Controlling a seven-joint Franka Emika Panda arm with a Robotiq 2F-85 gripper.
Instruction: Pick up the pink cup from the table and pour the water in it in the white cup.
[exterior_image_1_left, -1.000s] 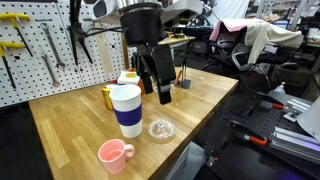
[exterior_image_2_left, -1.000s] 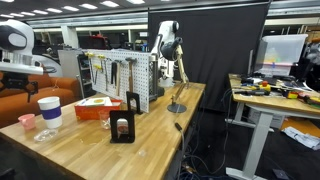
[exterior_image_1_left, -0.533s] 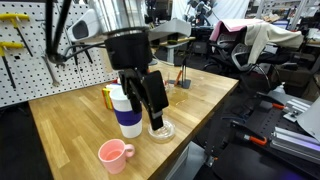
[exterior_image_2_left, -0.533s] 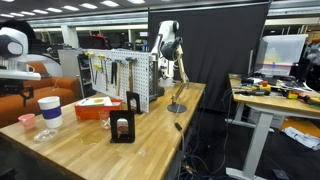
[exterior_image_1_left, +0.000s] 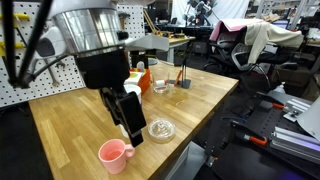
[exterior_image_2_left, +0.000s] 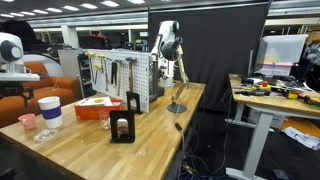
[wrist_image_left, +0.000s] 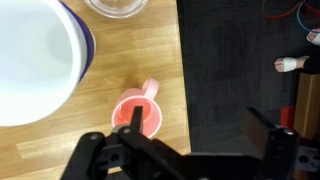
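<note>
The pink cup (exterior_image_1_left: 113, 155) stands near the front edge of the wooden table (exterior_image_1_left: 65, 125). It also shows in an exterior view (exterior_image_2_left: 26, 121) and in the wrist view (wrist_image_left: 135, 112), handle pointing up. The white cup with the blue band (exterior_image_2_left: 48, 111) stands next to it and fills the wrist view's upper left (wrist_image_left: 35, 55); the arm hides it in an exterior view. My gripper (exterior_image_1_left: 133, 135) is open and empty, hanging just above and beside the pink cup. In the wrist view (wrist_image_left: 200, 140) one finger lies over the cup and the other over the floor.
A small clear glass dish (exterior_image_1_left: 161, 129) sits close to the gripper near the table's edge, also at the wrist view's top (wrist_image_left: 118, 5). An orange box with a colourful top stands behind the arm. A pegboard (exterior_image_2_left: 118, 75) and a black stand (exterior_image_2_left: 123, 125) are on the table. The table edge (wrist_image_left: 181, 70) drops to dark floor.
The arm has swung forward and down toward the pink cup, and now covers the white cup in that exterior view. The cups have not moved.
</note>
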